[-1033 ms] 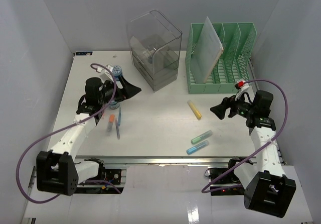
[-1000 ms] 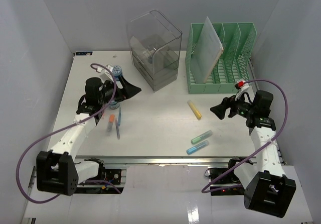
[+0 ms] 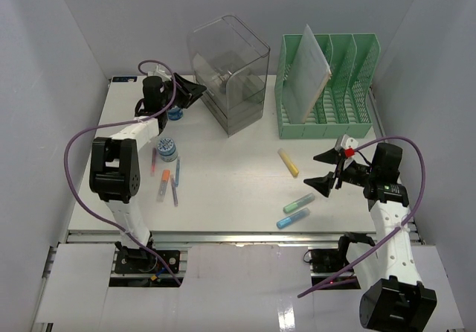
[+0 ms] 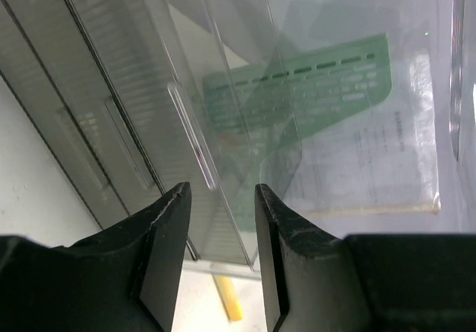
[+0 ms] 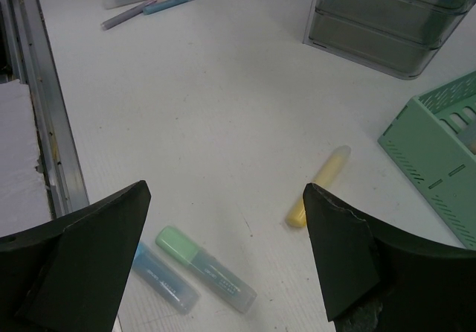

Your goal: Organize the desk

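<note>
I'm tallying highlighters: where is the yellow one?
Top view: the yellow highlighter lies right of centre on the desk, in front of the green file rack.

Lab robot cell: white desk (image 3: 238,190) boxed by plain grey walls (image 3: 44,64).

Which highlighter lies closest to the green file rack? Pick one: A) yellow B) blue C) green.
A: the yellow highlighter lies just in front of the green file rack; the green highlighter and blue highlighter lie farther from it.
</note>
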`<control>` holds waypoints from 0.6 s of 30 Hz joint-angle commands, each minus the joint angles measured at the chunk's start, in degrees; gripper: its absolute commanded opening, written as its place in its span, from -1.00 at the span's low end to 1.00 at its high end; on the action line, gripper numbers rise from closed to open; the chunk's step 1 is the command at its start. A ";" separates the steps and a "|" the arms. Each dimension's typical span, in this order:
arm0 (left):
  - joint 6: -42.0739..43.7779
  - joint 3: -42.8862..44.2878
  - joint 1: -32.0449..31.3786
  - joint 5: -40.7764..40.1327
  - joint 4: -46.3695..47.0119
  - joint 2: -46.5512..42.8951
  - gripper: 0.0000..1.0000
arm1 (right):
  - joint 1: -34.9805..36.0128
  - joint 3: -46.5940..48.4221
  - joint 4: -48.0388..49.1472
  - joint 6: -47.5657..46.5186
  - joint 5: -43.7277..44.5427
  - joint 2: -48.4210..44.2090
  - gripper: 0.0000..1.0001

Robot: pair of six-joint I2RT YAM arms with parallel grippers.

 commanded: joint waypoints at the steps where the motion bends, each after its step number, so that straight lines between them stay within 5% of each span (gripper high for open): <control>1: -2.53 4.99 1.58 3.59 4.07 4.31 -0.05 | 0.11 -0.07 0.49 -1.14 -0.86 0.67 0.81; 18: -5.45 10.62 1.96 9.67 8.81 12.61 -0.21 | 0.20 0.11 0.61 -1.45 -0.20 2.61 0.81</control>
